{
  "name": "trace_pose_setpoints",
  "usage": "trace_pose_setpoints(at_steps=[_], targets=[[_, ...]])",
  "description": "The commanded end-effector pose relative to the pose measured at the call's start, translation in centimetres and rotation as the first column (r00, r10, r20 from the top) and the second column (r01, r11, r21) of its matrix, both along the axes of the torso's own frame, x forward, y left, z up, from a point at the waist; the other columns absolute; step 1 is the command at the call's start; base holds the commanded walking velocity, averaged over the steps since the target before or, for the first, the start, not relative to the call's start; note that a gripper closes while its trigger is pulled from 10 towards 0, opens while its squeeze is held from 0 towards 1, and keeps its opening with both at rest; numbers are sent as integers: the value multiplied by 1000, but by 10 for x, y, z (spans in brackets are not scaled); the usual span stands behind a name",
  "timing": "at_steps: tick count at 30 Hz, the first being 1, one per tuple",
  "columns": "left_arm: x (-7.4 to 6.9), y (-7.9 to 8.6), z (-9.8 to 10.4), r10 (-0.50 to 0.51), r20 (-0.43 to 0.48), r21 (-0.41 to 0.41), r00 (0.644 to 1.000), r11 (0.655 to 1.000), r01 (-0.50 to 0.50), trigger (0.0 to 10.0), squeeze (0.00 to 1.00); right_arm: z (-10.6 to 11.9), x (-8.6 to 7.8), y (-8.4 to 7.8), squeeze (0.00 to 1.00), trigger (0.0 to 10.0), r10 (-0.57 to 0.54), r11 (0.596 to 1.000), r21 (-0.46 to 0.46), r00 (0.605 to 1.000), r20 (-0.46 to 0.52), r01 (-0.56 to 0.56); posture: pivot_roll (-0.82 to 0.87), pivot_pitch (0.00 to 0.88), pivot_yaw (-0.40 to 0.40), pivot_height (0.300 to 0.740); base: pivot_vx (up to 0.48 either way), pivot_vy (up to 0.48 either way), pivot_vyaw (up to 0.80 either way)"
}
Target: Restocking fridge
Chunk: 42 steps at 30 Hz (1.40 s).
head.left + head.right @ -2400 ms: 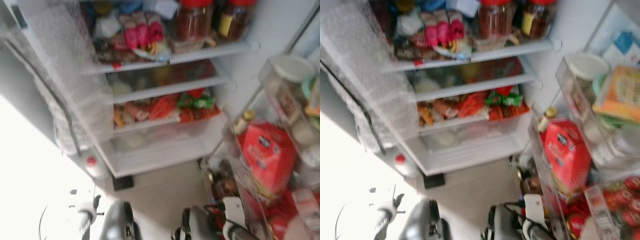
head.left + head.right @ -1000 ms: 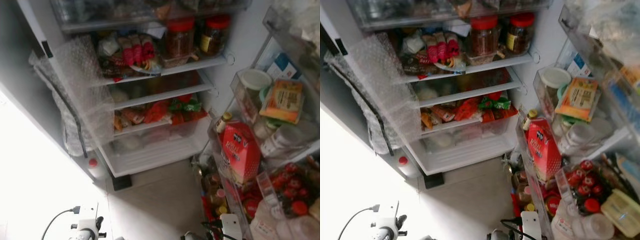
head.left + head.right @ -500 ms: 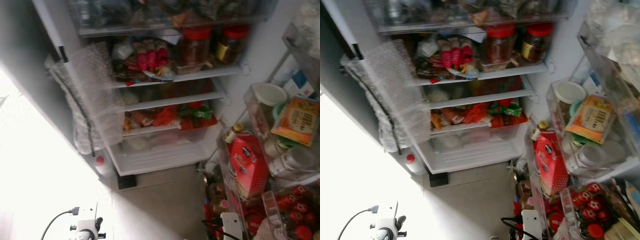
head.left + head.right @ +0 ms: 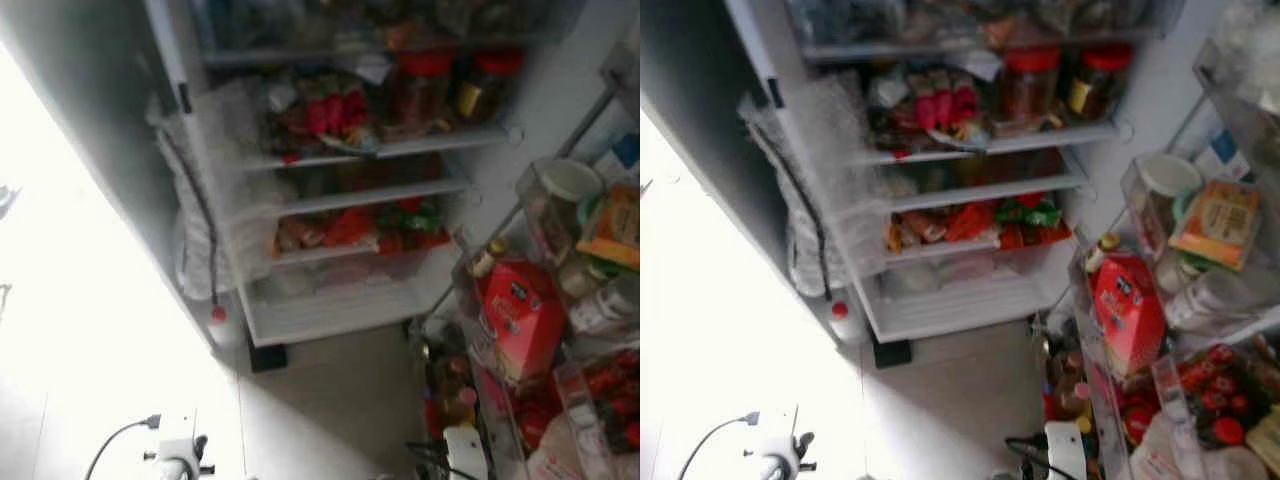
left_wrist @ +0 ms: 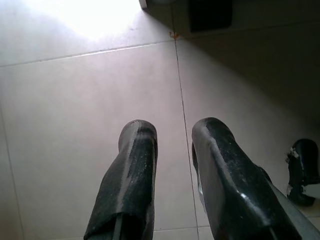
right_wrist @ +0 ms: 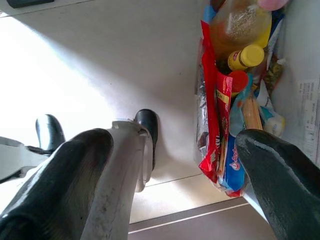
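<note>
Ahead of the robot stands the open fridge (image 4: 940, 180), shelves packed; every place below is given relative to it. Its door (image 4: 1200, 300) swings out on the right, racks full: a red carton (image 4: 1127, 312) in the middle rack, a white-lidded tub (image 4: 1167, 180) above that, red-capped bottles (image 4: 1210, 390) below. Inside, the upper shelf holds two red-lidded jars (image 4: 1030, 85) and pink packets (image 4: 940, 105); a lower shelf holds orange and green packs (image 4: 990, 220). Bubble wrap (image 4: 840, 170) hangs down the fridge's left edge. A small red-capped bottle (image 4: 840, 318) sits on the floor at the fridge's lower left corner.

Floor (image 4: 960, 400) in front of the fridge is pale tile, with hard glare washing out the left side. A cable (image 4: 710, 440) hangs from the robot's left wrist camera.

Groceries stand in the door's lowest rack, yellow and red caps showing.

Right gripper (image 6: 185, 165): fingers spread wide, nothing held, over the tile beside that rack. Left gripper (image 5: 172, 150): fingers slightly parted, nothing held, hanging over bare tile.
</note>
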<state>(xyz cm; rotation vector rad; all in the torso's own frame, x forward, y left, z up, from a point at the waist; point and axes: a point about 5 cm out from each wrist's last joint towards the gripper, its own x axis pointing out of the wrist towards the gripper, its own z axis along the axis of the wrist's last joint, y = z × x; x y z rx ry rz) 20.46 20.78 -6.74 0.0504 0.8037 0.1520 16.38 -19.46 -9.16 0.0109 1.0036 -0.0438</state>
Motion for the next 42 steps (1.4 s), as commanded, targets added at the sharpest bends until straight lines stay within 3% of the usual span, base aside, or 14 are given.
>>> trace_pose_setpoints(at_steps=[1, 22, 34, 42], targets=[[-16, 4, -8, 21, -58, 8, 998, 1000, -21, 10000, 0, -3, -7, 3, 0, 10000, -6, 1000, 10, 1000, -23, 6, -51, 172, -37, 740, 0, 296, 0], [-15, 8, -7, 8, -64, 12, 998, 1000, -7, 10000, 0, -4, -6, 5, 0, 10000, -32, 999, 8, 999, -25, 33, -68, 152, -15, 740, 0, 295, 0], [-17, 25, -5, 11, -72, 27, 997, 1000, -9, 10000, 0, -5, -8, 6, 0, 10000, -23, 1000, 4, 999, -40, 23, -69, 134, -6, 740, 0, 122, -769], [-21, 26, -7, 13, -86, 22, 996, 1000, -11, 10000, 0, -5, -9, 6, 0, 10000, -18, 1000, -5, 999, -43, 18, -71, 122, -4, 740, 0, 145, -800]])
